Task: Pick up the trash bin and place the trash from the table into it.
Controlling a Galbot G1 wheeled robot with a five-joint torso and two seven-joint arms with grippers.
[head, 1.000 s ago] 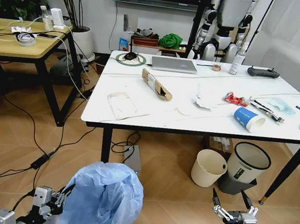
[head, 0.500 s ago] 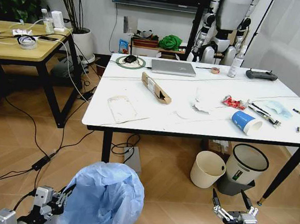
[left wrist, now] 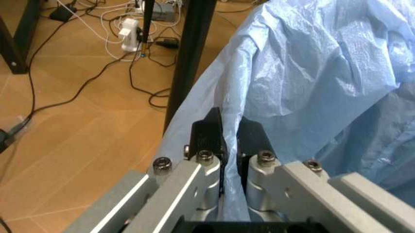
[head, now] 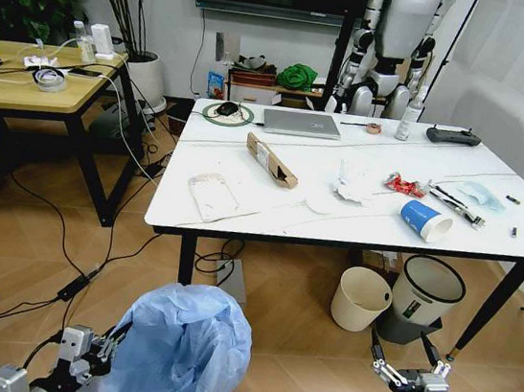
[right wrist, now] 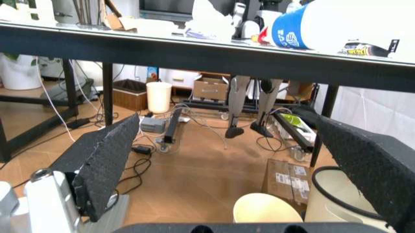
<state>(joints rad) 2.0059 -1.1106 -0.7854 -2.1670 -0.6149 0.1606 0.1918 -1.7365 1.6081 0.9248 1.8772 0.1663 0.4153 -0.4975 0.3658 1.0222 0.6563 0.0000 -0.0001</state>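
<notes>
The white veined surface (head: 272, 193) has sunk lower; left gripper (left wrist: 228, 137) fingers stay pinched on the crinkled light-blue-bagged trash bin (head: 182, 348) (right gripper (head: 408, 354) wide, empty), so the lift continues.

White veined table (head: 246, 170) on thin black legs, strewn with litter.
Bearing a brown cardboard box (head: 272, 160), crumpled tissues (head: 353, 180), red wrapper (head: 404, 184), tipped blue cup (head: 425, 220), light-blue mask (head: 482, 194), silver laptop (head: 301, 123), black controller (head: 453, 136).

Blue-bagged trash bin (head: 182, 345) below littered table (head: 271, 202)
</notes>
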